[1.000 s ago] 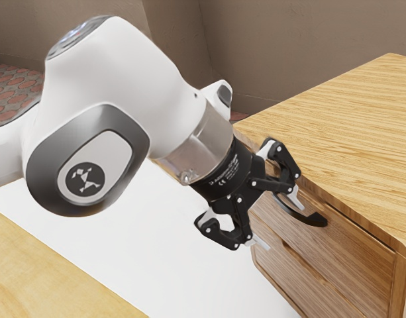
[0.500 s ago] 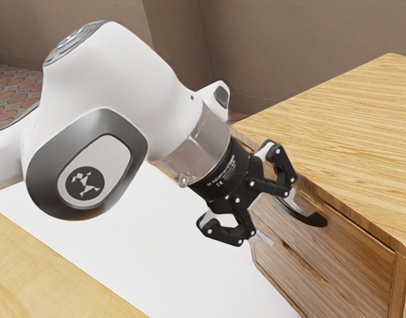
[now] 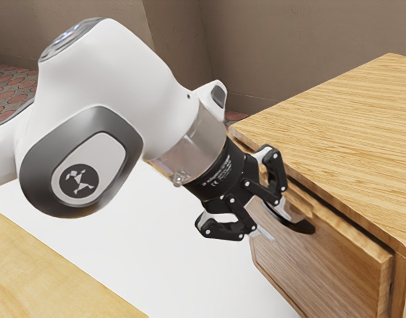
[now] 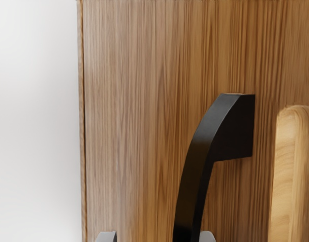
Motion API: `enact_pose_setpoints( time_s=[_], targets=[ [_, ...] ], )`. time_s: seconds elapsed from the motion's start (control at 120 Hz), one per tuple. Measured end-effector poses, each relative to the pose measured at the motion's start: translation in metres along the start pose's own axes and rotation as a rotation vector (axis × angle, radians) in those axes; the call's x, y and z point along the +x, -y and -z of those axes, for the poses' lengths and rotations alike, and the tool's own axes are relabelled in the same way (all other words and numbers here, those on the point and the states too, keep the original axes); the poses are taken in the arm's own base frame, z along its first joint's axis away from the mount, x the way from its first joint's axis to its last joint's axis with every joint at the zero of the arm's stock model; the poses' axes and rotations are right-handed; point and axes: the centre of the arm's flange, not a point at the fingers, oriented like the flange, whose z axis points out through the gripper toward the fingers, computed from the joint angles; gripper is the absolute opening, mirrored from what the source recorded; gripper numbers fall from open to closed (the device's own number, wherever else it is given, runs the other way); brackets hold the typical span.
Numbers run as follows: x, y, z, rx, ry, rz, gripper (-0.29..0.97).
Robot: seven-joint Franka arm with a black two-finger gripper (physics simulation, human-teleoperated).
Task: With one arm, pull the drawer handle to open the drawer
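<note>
**Gripper.** In the exterior view the gripper (image 3: 273,222) is at the drawer front, at the end of the handle (image 3: 297,224) nearer that view's left. Its jaws stand apart, one above the handle and one below it, so the bar runs between them. In the wrist view the handle (image 4: 207,146) curves down to the fingertips (image 4: 106,236). It lies against one pad, with bare wood showing between it and the other. The hand is therefore hooked on the bar, not clamped on it.

**Drawer.** The drawer (image 3: 322,265) sits in the cabinet (image 3: 348,132) at the exterior view's right, under the cabinet's top board. Its front stands a little proud of the cabinet face. A light top edge of the front panel shows, with a dark strip of shadow between it and the top board. The opening is narrow.

**Contents.** The drawer's inside is hidden by the top board and the front panel, so I cannot tell what it holds.

**Handle.** It is black and arched, fixed high on the front panel and roughly level. In the wrist view the panel (image 4: 139,126) shows grain running along the handle's length.

**Surroundings.** The arm (image 3: 110,119) reaches in from the exterior view's left over a white surface (image 3: 143,258). The cabinet stands on that surface. A wooden top (image 3: 30,278) lies at the lower left, well apart from the cabinet.
</note>
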Motion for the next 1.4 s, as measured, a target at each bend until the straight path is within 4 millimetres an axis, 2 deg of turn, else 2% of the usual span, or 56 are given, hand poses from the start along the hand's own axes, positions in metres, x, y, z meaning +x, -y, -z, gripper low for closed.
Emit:
enact_pose_setpoints(
  time_s=[0.192, 0.4, 1.017, 1.4],
  targets=[
    [0.0, 0.006, 0.018, -0.012, -0.006, -0.005, 0.03],
    [0.004, 0.009, 0.012, 0.012, -0.008, -0.001, 0.01],
    [0.003, 0.033, 0.028, 0.004, -0.025, -0.002, 0.0],
    [0.001, 0.044, 0.032, 0.003, -0.028, -0.004, 0.0]
  ],
)
